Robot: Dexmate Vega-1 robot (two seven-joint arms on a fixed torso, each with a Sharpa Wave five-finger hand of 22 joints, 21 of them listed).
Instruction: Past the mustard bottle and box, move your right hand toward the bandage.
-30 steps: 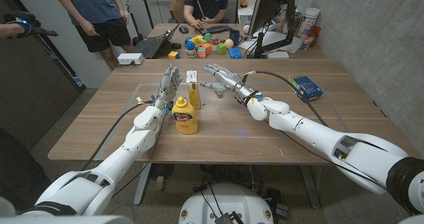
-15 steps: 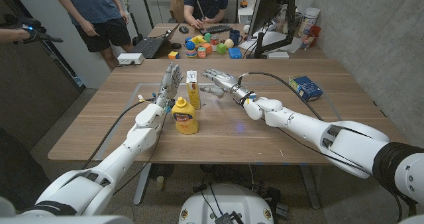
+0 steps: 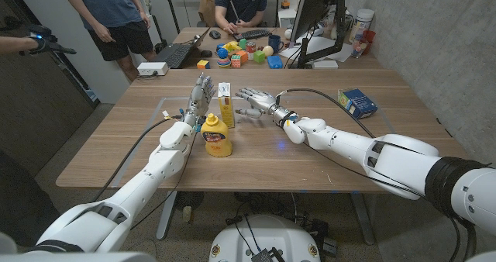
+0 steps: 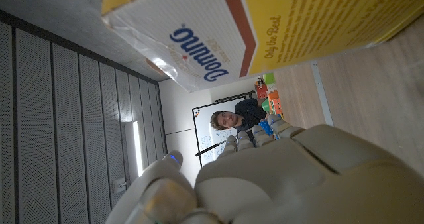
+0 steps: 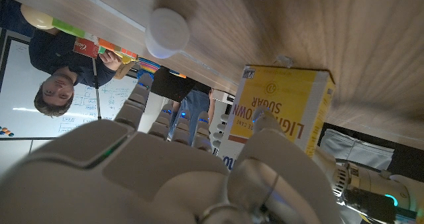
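Table [image 3: 310, 157]: wooden; everything below is placed from the box.
Box [image 3: 225, 111]: yellow sugar carton, standing upright mid-table.
Mustard bottle [image 3: 217, 136]: yellow, upright, just in front of the box, on the robot's side.
Right hand [image 3: 256, 103]: just right of the box, fingers spread and reaching forward, holding nothing; whether it touches the box I cannot tell.
Left hand [image 3: 200, 95]: just left of the box, upright, fingers apart, holding nothing.
Bandage [image 5: 167, 32]: small white roll on the table just beyond the box; in the head view hidden behind the box.
Handling, as a guess: light, soft, squashes a little, may roll away. Best pinched across its round sides, thumb against fingers.
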